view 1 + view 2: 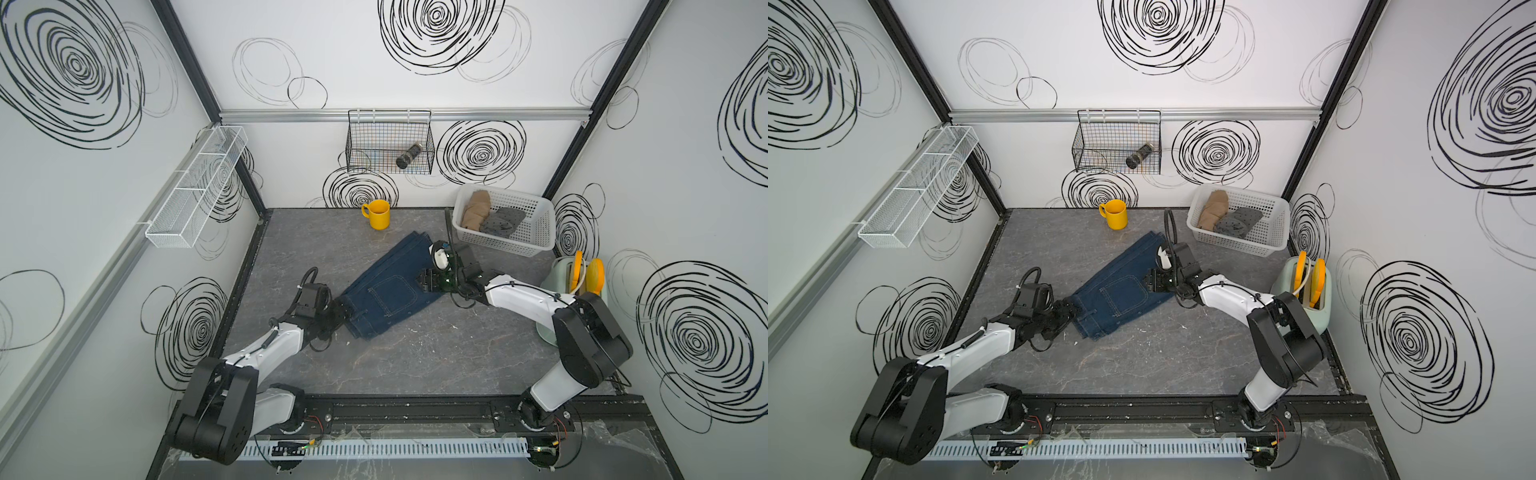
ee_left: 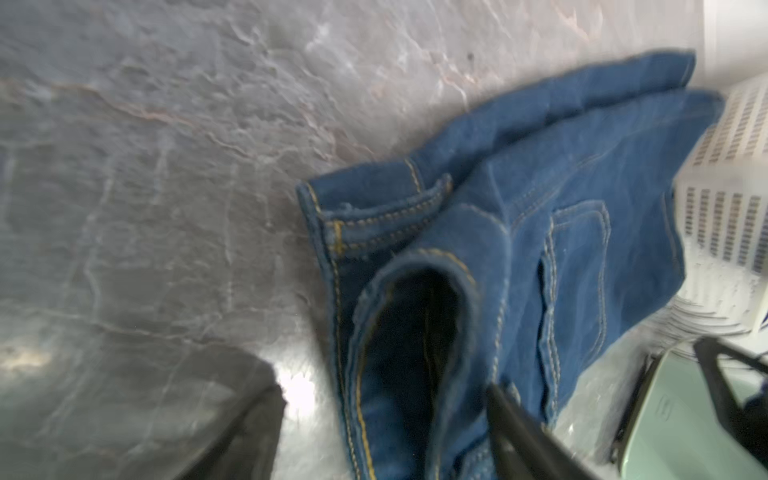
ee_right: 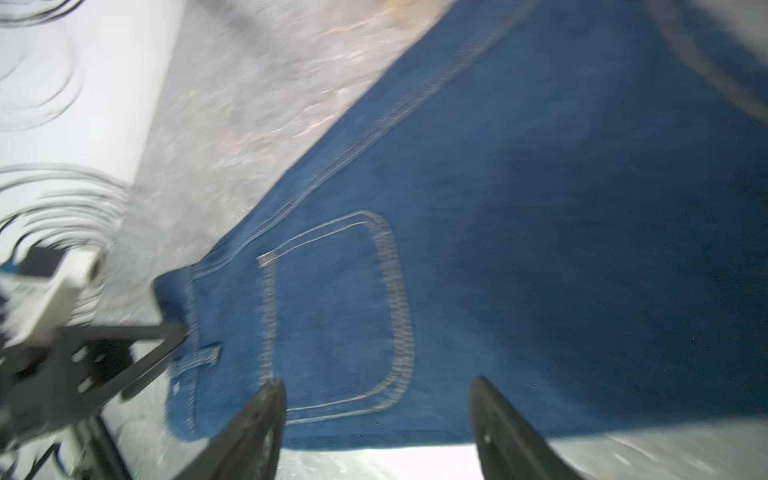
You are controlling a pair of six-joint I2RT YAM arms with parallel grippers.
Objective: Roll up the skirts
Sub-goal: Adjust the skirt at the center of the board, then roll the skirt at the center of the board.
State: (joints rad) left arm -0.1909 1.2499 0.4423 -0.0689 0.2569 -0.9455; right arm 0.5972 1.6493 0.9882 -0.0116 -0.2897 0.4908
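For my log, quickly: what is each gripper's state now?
Left gripper: open, denim skirt between its jaws.
Right gripper: open over the denim skirt, holding nothing.

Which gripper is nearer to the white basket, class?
Right. The right gripper sits at the denim skirt's edge, a short way from the basket; the left gripper is at the skirt's opposite end, farther from it.

Denim skirt point(image 1: 390, 291) lies unrolled at the middle of the desk point(image 1: 415, 357), pocket up, waistband toward 7 o'clock. Tan skirt point(image 1: 476, 210) and dotted grey skirt point(image 1: 500, 222) sit bundled in the basket point(image 1: 536, 239) at 2 o'clock.
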